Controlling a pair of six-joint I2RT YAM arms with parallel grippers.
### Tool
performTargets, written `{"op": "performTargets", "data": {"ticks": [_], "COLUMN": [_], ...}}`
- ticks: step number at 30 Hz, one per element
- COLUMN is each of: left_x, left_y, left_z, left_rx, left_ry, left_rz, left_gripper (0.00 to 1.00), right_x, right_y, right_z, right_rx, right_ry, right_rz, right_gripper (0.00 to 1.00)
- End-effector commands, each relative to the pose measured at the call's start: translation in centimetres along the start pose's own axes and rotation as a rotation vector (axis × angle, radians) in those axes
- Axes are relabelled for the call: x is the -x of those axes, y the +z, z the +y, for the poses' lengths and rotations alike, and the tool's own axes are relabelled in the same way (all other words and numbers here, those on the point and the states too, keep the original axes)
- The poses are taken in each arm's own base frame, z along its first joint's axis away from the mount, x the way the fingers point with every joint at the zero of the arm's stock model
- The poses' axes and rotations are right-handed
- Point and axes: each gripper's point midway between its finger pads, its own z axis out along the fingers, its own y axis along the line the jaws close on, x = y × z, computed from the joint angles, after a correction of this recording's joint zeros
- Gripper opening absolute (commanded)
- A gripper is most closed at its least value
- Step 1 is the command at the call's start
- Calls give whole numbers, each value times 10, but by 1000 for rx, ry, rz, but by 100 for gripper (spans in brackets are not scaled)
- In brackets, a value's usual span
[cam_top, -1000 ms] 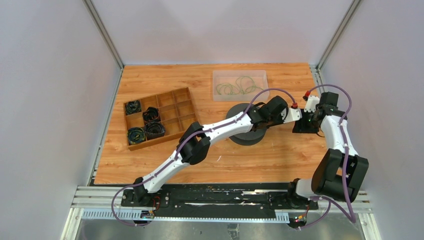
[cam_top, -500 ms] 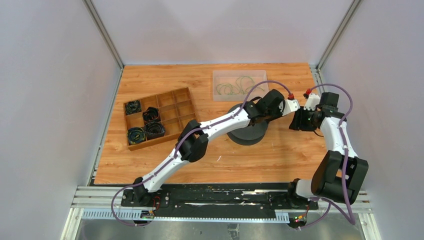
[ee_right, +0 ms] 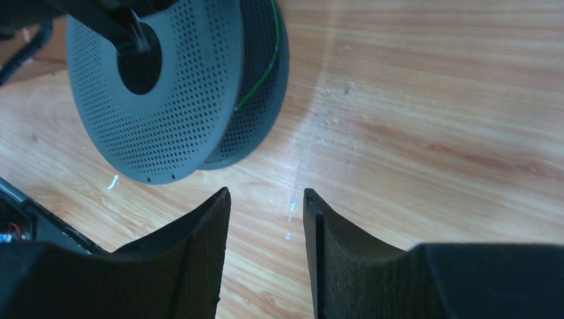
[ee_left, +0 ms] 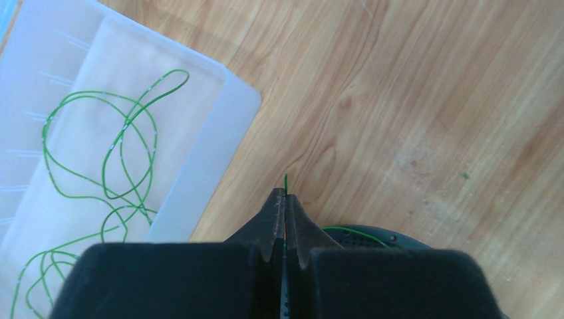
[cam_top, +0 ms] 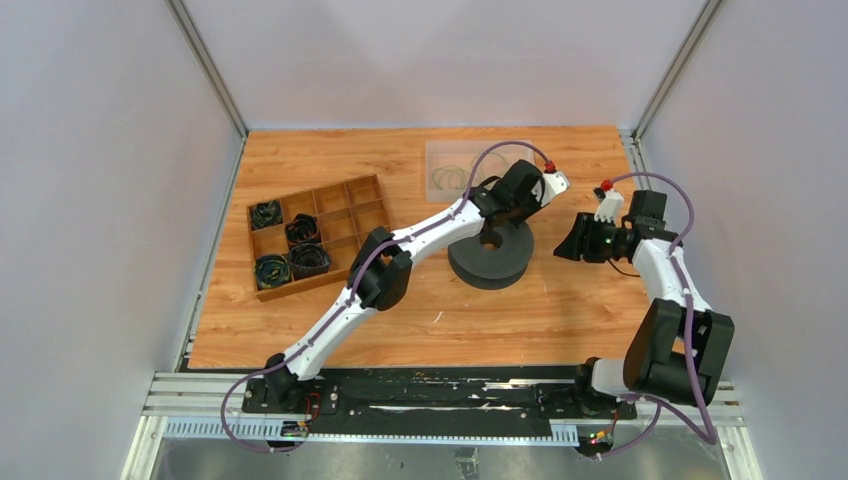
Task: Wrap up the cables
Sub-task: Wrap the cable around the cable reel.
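A thin green cable is pinched in my shut left gripper [ee_left: 285,197]; its end [ee_left: 286,179] sticks out just past the tips. The same cable runs down onto the black perforated spool [cam_top: 490,256] and lies in its groove [ee_right: 267,64]. The left gripper [cam_top: 503,207] hovers over the spool's far edge, beside the tray. More loose green cables [ee_left: 120,153] lie looped in the clear plastic tray [ee_left: 229,126] at the back [cam_top: 432,150]. My right gripper [cam_top: 566,248] is open and empty, low over the table to the right of the spool [ee_right: 173,100].
A wooden compartment box [cam_top: 370,215] with black cord bundles [cam_top: 300,262] stands at the left. Grey walls close in both sides and the back. The arms' mounting rail runs along the near edge [cam_top: 430,395].
My left gripper has swung left and back, from right of the spool to over its far edge near the tray. My right gripper has moved left.
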Motion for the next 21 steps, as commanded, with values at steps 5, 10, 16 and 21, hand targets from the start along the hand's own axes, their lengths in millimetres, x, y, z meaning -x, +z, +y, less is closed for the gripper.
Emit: {"op": "performTargets", "data": {"ticks": [5, 10, 16, 21], "left_x": [-4, -1, -4, -4], "left_y": [-2, -10, -16, -20], "left_z": [-2, 14, 25, 31], "left_rx": [-48, -61, -79, -83], "left_ry": [-91, -162, -211, -227], "left_rz": [16, 5, 6, 5], "left_gripper": [0, 0, 0, 0], "right_x": [18, 24, 24, 20], "right_y": [28, 50, 73, 80], "right_z": [20, 29, 42, 40], "right_rx": [187, 237, 265, 252], "right_ry": [90, 116, 113, 109], "right_rz": [-90, -91, -67, -55], "right_gripper": [45, 45, 45, 45]}}
